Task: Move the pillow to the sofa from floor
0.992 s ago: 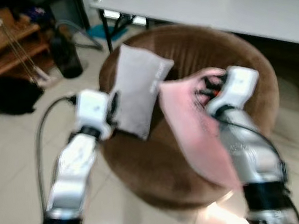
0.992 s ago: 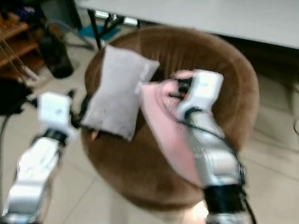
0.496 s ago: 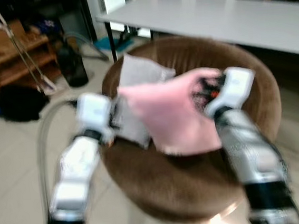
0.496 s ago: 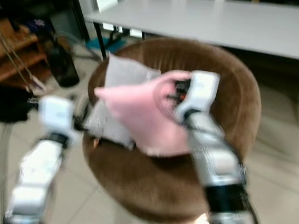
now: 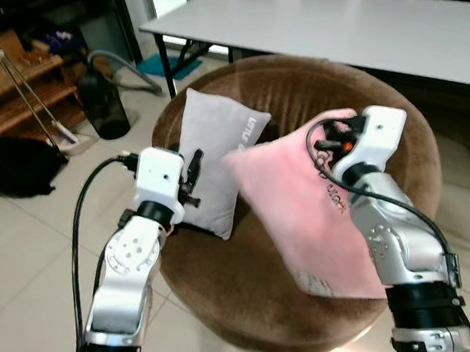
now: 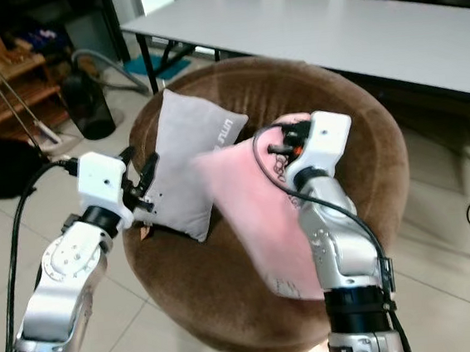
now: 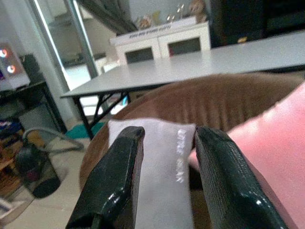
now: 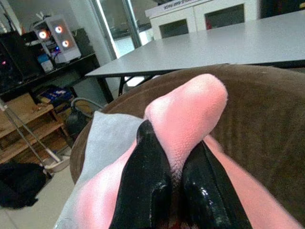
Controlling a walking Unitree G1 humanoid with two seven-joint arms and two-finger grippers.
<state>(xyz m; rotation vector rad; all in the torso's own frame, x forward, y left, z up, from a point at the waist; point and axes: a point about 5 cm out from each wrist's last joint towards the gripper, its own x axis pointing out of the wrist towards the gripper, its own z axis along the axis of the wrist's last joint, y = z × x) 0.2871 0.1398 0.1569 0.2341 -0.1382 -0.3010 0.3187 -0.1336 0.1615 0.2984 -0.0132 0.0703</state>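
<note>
The pink pillow [image 5: 305, 211] hangs over the seat of the round brown sofa [image 5: 378, 104], pinched by one upper corner in the right gripper [image 8: 171, 176]. Its two black fingers are squeezed nearly together on a bunched fold of the pink fabric. The lower end of the pillow droops toward the front of the seat; whether it already touches the seat I cannot tell.

It looks light and very soft. The corner crushes between the fingers and the body sags, so it will likely swing and flop when the arm moves. The plush cover should give good friction, and nothing about it seems fragile. A corner or edge is probably the only place these thin fingers can bite.

Just beside it, to the robot's left, a grey pillow [image 5: 217, 161] leans upright against the sofa back. The left gripper [image 7: 164, 176] sits in front of this grey pillow with its fingers parted and nothing between them.

Behind the sofa stands a white table [image 5: 353, 23].
</note>
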